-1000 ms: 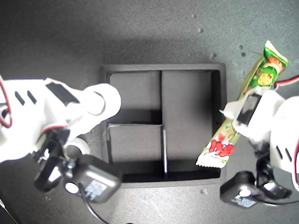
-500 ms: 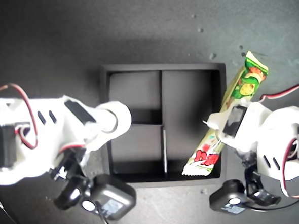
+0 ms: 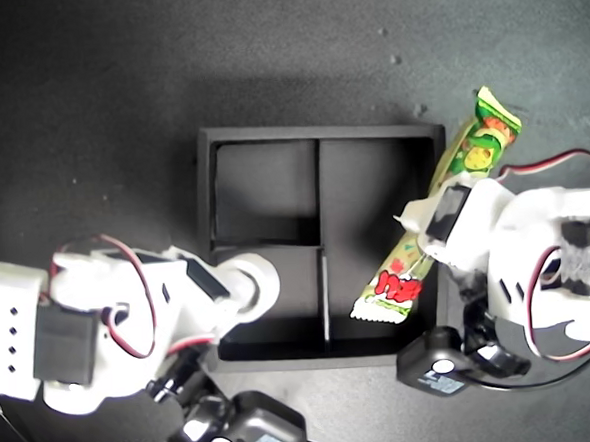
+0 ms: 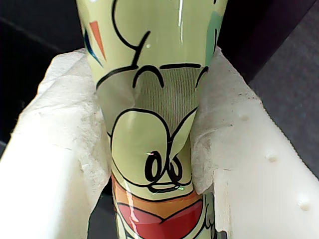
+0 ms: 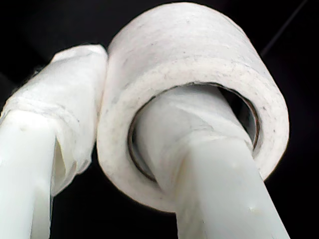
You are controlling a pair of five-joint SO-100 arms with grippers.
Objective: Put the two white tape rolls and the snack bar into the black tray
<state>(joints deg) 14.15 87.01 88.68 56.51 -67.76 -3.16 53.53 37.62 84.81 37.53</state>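
The snack bar [image 3: 451,186], green, white and red, hangs slanted over the black tray's [image 3: 320,131] wall at the exterior view's right. Its red end reaches over the long compartment. My first gripper [image 3: 428,228] is shut on it; in the first wrist view the padded fingers [image 4: 234,139] squeeze the snack bar's wrapper [image 4: 149,64]. One white tape roll [image 3: 252,287] sits at the lower small compartment's wall on the exterior view's left. My second gripper [image 5: 119,99] is shut on this tape roll [image 5: 199,45], with one finger through its hole. No other roll is in view.
The tray lies mid-table on a dark grey surface [image 3: 117,92]. A black wrist camera [image 3: 256,434] with its cable hangs below the tray on the exterior view's left, and another camera [image 3: 436,365] sits at the tray's lower right corner in that view.
The first gripper carried the snack bar leftward in the exterior view, so its red end is now over the tray. The second arm swung downward in that view, taking the tape roll to the lower small compartment.
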